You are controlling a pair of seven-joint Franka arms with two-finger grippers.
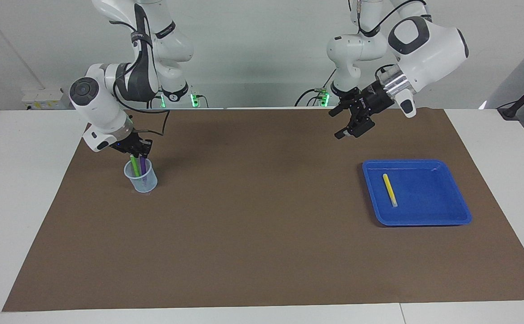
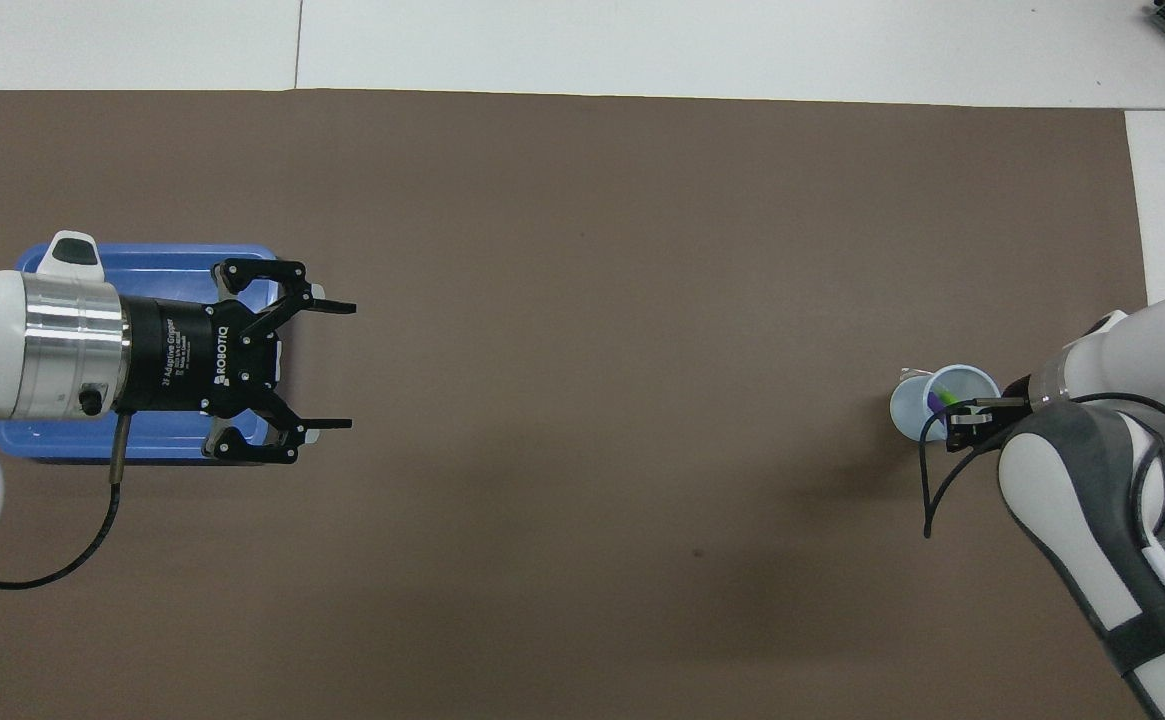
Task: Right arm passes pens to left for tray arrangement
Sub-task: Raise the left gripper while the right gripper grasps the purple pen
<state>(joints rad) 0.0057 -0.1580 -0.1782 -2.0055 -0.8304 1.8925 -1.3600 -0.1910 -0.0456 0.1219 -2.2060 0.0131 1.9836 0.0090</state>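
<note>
The green pen [image 1: 134,165] and the purple pen [image 1: 143,165] stand upright in a small pale cup [image 1: 141,181] toward the right arm's end of the table. My right gripper [image 1: 136,153] reaches down onto the pens' tops and is part closed around them. The yellow pen [image 1: 389,190] lies flat in the blue tray [image 1: 446,216] toward the left arm's end. My left gripper [image 1: 335,124] hangs open and holds nothing, in the air over the brown mat beside the tray. In the overhead view the left gripper [image 2: 347,366] and its wrist cover much of the tray [image 2: 142,262] and hide the yellow pen.
A brown mat [image 1: 253,234] covers most of the white table [image 1: 19,180]. The cup [image 2: 907,405] and the tray are the only things standing on it. Cables trail from both wrists.
</note>
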